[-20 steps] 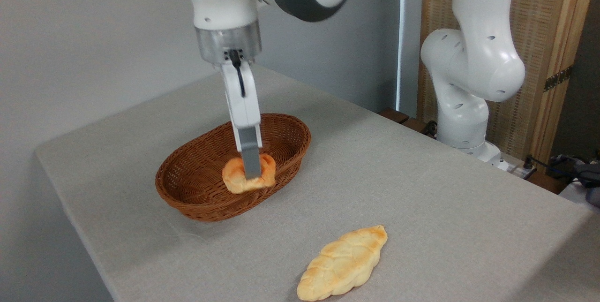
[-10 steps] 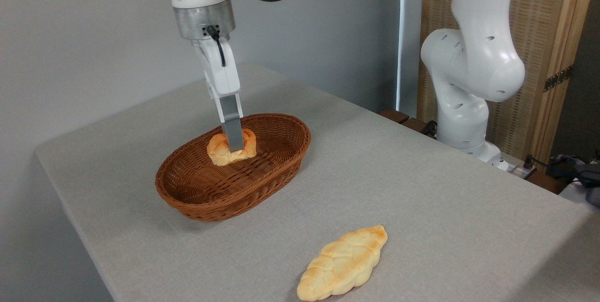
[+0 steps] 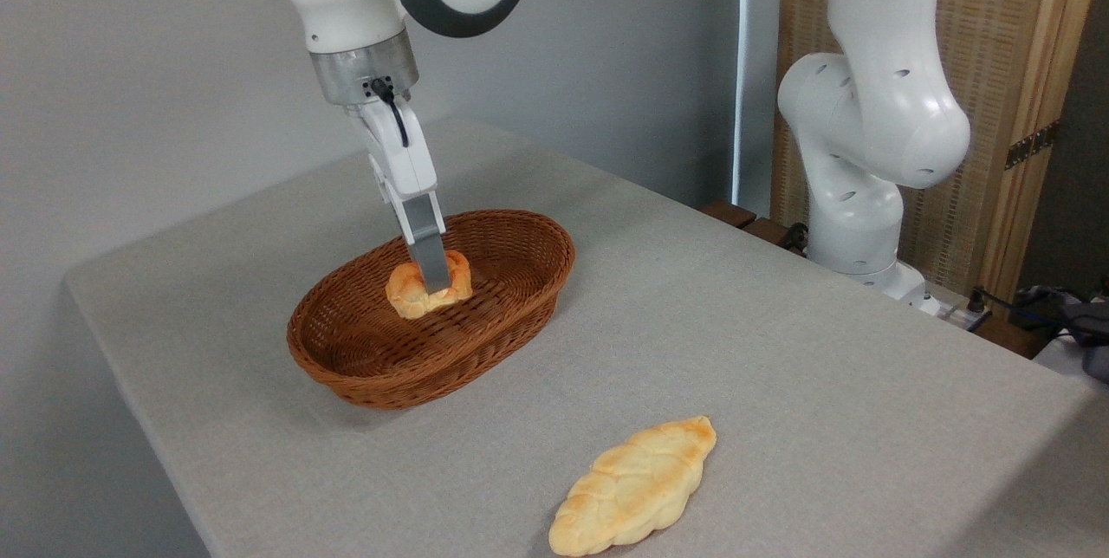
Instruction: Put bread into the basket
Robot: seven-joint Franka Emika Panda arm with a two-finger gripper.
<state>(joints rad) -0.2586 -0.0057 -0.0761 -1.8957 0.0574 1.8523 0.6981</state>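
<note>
The bread (image 3: 407,291), a small round orange-brown bun, is held inside the basket (image 3: 364,367), an oval reddish-brown wicker one on the table's left half. My gripper (image 3: 435,279) reaches down into the basket from above and is starting to open on the bread. Only its near grey finger (image 3: 428,242) shows, pressed against the bun's front; the far finger is hidden behind the bun. Whether the bun touches the basket's floor is not clear from this view.
A longer pale yellow braided loaf (image 3: 634,487) lies on the grey tablecloth (image 3: 780,385) near the front edge. The arm's white base (image 3: 866,159) stands at the table's back right, with a wooden screen behind it.
The gripper carried the bread from the basket's near right side toward its back left, rising on the way, then lowered it slightly into the basket.
</note>
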